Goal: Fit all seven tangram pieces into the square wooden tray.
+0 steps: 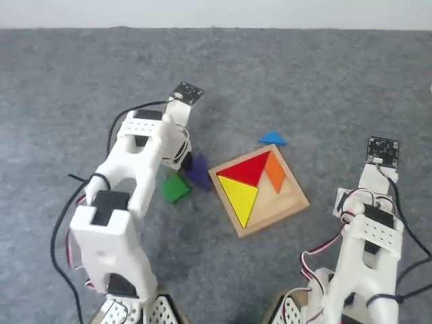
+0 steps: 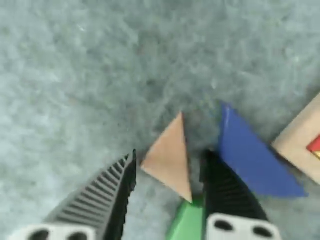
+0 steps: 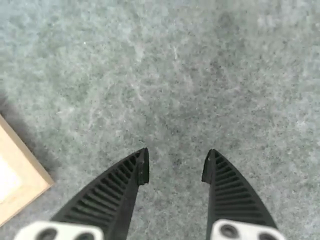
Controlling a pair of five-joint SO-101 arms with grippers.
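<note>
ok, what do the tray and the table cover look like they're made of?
tray: pale wood by its look; light tan, matte, seemingly unvarnished, with a thick squared rim.
table cover: likely grey felt or short-pile carpet; fuzzy mottled fibres, no sheen.

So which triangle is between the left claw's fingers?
The pale tan triangle sits inside the open left claw; the dark blue one lies outside it, by the wooden tray.

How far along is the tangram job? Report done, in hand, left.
Done: the red triangle, yellow triangle and orange piece lie in the tray. In hand: the left gripper, open, straddles the tan triangle. Left: that one, green piece, dark blue piece and light blue triangle.
</note>
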